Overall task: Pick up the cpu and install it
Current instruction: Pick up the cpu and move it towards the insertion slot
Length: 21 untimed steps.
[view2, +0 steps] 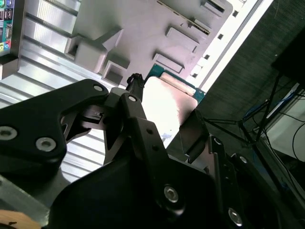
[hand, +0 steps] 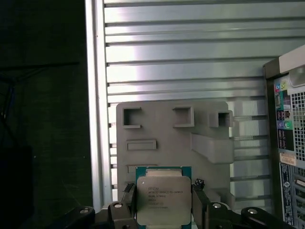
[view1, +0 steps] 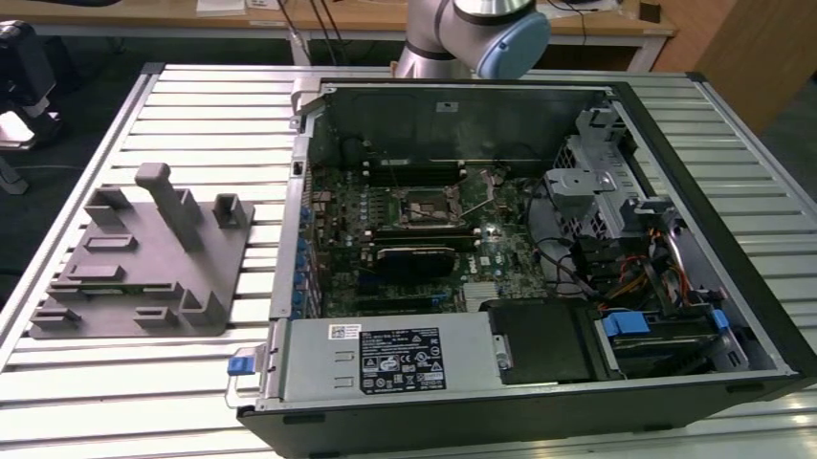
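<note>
The cpu (hand: 163,202), a small square chip with a shiny silver top and a green edge, sits between the two black fingers (hand: 127,196) of my gripper (hand: 163,188), which is shut on its opposite sides. In the second wrist view the cpu (view2: 167,106) glares bright between the same fingers (view2: 135,102). It hangs well above the grey fixture (hand: 167,131) on the slatted table. In the exterior view the black socket frame (view1: 430,207) with its metal lever lies on the motherboard inside the open computer case (view1: 753,287).
The grey fixture (view1: 141,263) with upright posts lies on the slatted metal table (view1: 115,392), at the exterior view's left of the case. The arm's base (view1: 475,29) stands behind the case. Drive cages and cables crowd the case's right side (view1: 613,210).
</note>
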### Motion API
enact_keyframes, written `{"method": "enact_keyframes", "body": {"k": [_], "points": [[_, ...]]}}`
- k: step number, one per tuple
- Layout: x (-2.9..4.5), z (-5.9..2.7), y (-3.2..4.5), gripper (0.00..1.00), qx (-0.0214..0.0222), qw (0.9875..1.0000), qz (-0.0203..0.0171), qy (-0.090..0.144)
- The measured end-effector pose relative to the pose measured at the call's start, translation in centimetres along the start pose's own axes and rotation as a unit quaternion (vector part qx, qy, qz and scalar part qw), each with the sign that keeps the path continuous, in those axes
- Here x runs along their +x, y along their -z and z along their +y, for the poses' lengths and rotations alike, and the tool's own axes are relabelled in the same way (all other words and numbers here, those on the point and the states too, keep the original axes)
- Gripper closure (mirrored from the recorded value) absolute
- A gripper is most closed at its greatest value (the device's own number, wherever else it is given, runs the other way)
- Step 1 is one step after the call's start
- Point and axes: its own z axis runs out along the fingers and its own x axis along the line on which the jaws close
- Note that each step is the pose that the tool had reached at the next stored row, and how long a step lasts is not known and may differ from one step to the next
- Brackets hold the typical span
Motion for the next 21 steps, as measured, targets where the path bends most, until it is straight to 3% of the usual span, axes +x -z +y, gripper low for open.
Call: {"method": "enact_keyframes", "body": {"k": [21], "points": [[-3.26,0.28,-0.1,0.45,0.0,1.0,0.0,0.0]]}}
